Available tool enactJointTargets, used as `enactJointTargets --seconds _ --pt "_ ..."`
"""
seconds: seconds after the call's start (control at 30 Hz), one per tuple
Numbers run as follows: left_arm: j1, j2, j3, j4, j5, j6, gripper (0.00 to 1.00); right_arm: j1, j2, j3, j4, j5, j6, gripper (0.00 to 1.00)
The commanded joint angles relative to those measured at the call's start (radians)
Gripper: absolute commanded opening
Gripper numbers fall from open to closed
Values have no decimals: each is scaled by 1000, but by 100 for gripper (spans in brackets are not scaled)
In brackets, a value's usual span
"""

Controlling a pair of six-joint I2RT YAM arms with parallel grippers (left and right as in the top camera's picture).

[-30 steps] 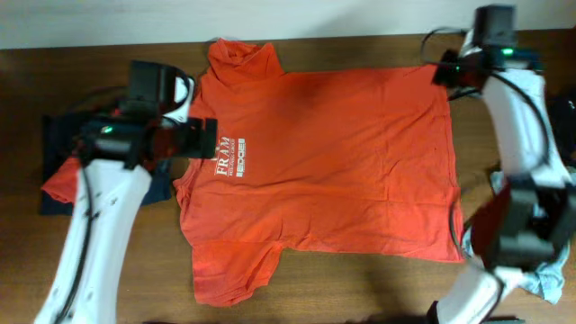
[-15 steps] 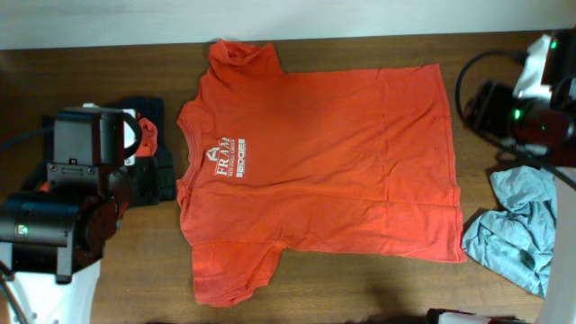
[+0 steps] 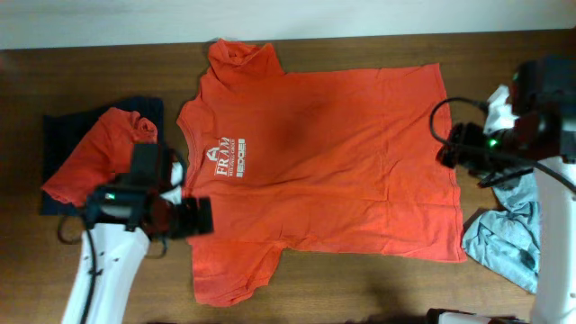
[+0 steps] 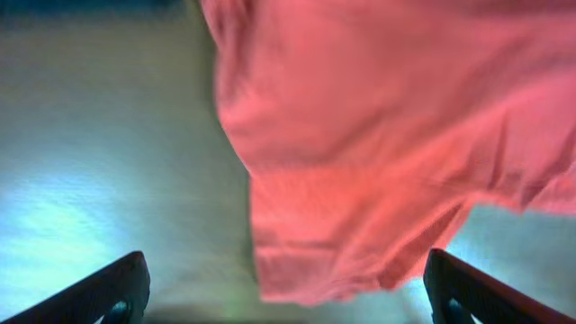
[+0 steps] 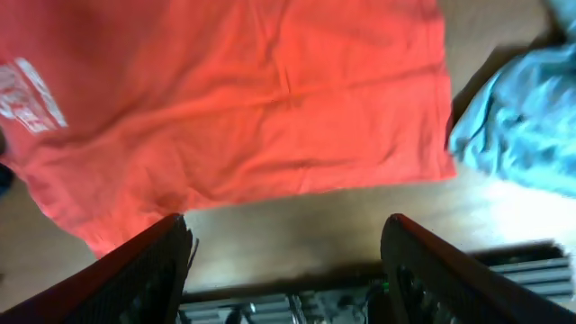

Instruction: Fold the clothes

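While the wooden tabletop is carrying everything, a navy garment is lying flat at its far left. A smaller red-orange garment is resting folded on top of the navy one.

Just to the right of that pile, the left arm is reaching in from the near edge. The left end effector is hanging over the tabletop at the left edge of the red-orange T-shirt, close to its lower sleeve. Its fingers are standing wide apart and gripping nothing. In the left wrist view, a rounded edge of the orange cloth is showing between them, though that view is blurred and I cannot tell whether they are touching it.

The T-shirt is lying spread out flat across the middle of the tabletop. Its collar is pointing left, and one sleeve is pointing to the far edge and the other to the near edge. A small white print is sitting on the chest, just right of the collar.

At the hem side, the right arm is hovering beside the T-shirt's right edge. The right end effector is also standing spread with nothing between its fingers, above bare wood just off the hem corner.

A crumpled grey-blue garment is lying at the far right, and it is touching the T-shirt's near hem corner.
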Motion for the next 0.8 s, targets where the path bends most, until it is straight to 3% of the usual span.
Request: enactJointTargets --seconds 0.0,0.2,0.33,0.57,0.6,0.77 --pt "3 -3 -112 17 103 -107 98 -4 2 -97 28 -26 6 70" --pt "4 -3 -298 56 139 -253 99 -4 2 -235 116 -55 5 70" --pt "4 -3 -412 137 226 -264 95 -4 2 -251 143 -54 5 70" --pt "4 -3 -531 224 228 -336 91 -4 -1 -251 156 -54 -10 70" --pt "4 -3 -534 236 227 -336 89 -4 -1 -251 158 -54 -10 70" --pt "3 -3 -536 274 227 -335 59 -4 -1 -251 165 -54 -10 70"
